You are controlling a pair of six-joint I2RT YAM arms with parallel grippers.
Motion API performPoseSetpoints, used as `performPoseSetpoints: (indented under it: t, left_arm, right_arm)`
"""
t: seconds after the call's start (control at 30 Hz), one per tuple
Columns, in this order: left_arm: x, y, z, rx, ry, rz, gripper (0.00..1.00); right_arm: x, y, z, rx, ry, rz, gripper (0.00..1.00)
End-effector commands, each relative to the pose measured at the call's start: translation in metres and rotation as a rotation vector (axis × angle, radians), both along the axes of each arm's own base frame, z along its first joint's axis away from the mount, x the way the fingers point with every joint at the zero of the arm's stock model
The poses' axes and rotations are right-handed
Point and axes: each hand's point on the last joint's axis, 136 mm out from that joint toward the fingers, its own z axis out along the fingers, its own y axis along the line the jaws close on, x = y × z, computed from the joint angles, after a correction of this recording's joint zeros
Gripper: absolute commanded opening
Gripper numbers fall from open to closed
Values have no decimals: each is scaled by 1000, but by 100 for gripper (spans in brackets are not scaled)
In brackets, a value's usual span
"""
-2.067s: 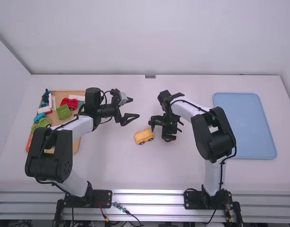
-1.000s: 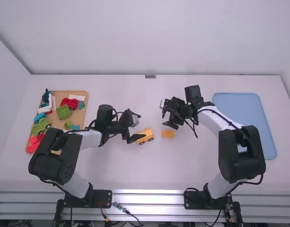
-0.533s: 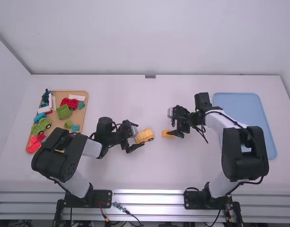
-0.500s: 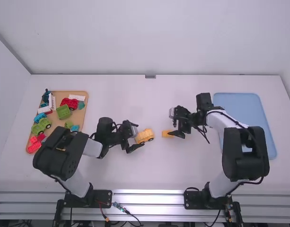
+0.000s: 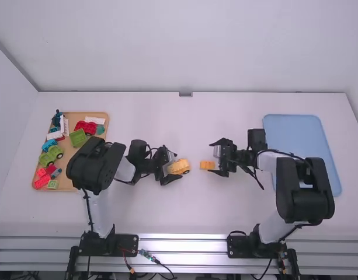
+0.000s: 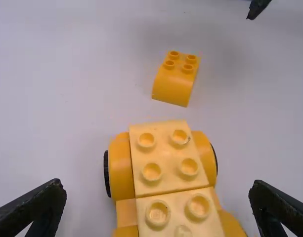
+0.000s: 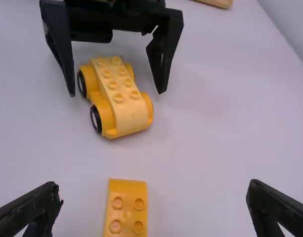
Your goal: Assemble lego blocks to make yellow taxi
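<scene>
My left gripper (image 5: 174,165) is low at the table, its open fingers on either side of the yellow wheeled car base (image 5: 180,167). In the left wrist view the studded car base (image 6: 163,168) lies between the spread fingertips of the left gripper (image 6: 157,190). A small yellow-orange block (image 5: 207,165) with a curved side sits a short gap to the right of the base. My right gripper (image 5: 218,158) is open at that block's right end. Seen from the right wrist, the block (image 7: 125,207) lies between the fingertips of the right gripper (image 7: 153,190), with space on both sides.
A wooden tray (image 5: 68,182) with several coloured blocks and vehicles stands at the left, partly under the left arm. At the right lies an empty blue tray (image 5: 307,153), with the right arm over its near left edge.
The left gripper has come down toward the table, around the car base, and the right one has risen and moved back from over the small block to its right end. The left arm's elbow has swung up and right.
</scene>
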Motion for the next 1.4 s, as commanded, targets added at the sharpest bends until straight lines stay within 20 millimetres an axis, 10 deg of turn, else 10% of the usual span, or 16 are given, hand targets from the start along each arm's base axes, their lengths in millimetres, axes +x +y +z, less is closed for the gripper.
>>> performPoseSetpoints:
  t: [0.0,0.2,0.4,1.37]
  left_arm:
    - [-6,-8,-9,-9,12,-46,99]
    - [-5,-18,-17,16,-20,-49,95]
    - [-7,-8,-21,67,-158,-62,58]
    - [-9,-1,-10,21,-105,-349,63]
  right_arm:
    - [-5,3,1,46,55,-32,99]
    - [-1,3,3,62,62,-61,99]
    - [-1,3,2,61,63,-61,99]
    - [-4,-1,-7,20,105,-88,99]
